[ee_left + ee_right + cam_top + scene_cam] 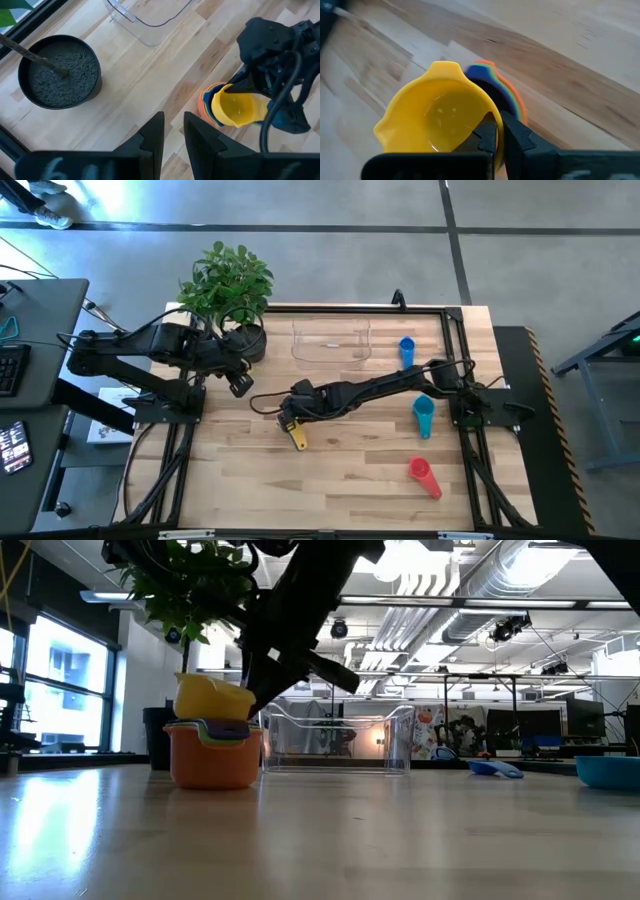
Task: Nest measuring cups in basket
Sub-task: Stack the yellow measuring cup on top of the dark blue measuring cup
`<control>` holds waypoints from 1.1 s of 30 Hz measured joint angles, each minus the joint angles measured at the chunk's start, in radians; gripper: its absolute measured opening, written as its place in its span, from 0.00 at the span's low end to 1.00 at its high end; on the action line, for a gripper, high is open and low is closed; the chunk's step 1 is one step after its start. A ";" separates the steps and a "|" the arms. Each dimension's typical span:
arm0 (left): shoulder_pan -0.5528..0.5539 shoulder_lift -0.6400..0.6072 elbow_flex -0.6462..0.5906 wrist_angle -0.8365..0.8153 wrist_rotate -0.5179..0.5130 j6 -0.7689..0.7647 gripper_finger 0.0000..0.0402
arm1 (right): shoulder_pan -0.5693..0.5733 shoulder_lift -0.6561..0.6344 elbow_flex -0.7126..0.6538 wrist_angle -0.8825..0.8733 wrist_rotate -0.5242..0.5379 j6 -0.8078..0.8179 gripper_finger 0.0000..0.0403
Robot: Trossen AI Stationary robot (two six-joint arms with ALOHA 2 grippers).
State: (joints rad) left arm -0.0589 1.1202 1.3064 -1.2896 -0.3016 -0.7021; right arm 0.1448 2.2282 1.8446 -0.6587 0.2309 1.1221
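The high view looked straight down on the whole light wooden table (330, 470). The low view sat at tabletop level, facing across it into the room. The left wrist view looked down from some way off; the right wrist view sat very close. All four shared the yellow plastic measuring cup (299, 439) (212, 697) (237, 106) (437, 116).
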 joint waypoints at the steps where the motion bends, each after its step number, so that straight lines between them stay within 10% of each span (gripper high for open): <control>1: 0.000 0.000 0.000 0.000 0.000 0.000 0.16 | 0.000 0.002 0.000 -0.005 -0.002 -0.001 0.02; 33: 0.000 0.000 0.000 0.001 0.000 0.000 0.16 | -0.014 -0.029 0.001 -0.026 0.007 -0.057 0.20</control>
State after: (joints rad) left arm -0.0589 1.1200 1.3064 -1.2890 -0.3019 -0.7025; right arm 0.1303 2.1994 1.8458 -0.6846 0.2380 1.0649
